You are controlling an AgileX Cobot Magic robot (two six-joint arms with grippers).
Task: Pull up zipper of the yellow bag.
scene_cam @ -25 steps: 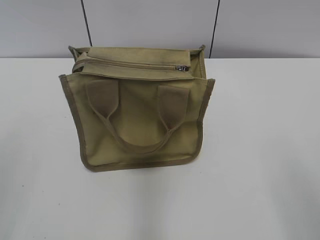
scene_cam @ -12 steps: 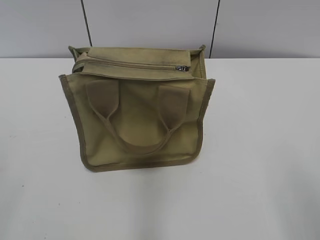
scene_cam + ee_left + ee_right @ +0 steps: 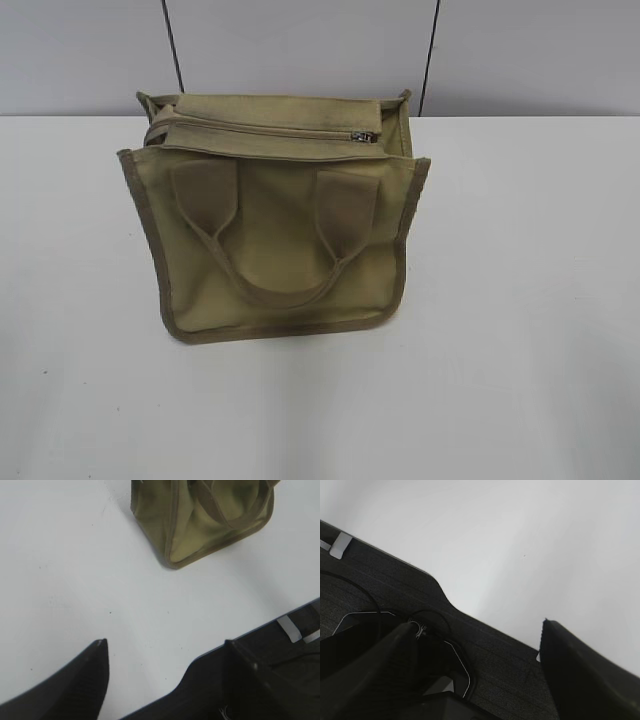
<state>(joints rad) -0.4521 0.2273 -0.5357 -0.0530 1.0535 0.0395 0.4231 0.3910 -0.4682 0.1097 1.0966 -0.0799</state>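
The yellow bag (image 3: 275, 235) stands on the white table (image 3: 520, 300), its front face and one looped handle toward the camera. The zipper (image 3: 270, 128) runs as a thin dark line along the bag's top, and its silver slider (image 3: 362, 136) sits at the right end. Neither gripper shows in the exterior view. In the left wrist view the left gripper (image 3: 165, 642) is open and empty, raised over the table's near edge, with the bag's lower corner (image 3: 200, 520) well ahead of it. The right gripper (image 3: 475, 626) is open and empty over a black surface, with no bag in its view.
A black textured base (image 3: 485, 645) with cables and tape borders the table's near edge; it also shows in the left wrist view (image 3: 270, 670). A grey panelled wall (image 3: 300, 50) stands behind the table.
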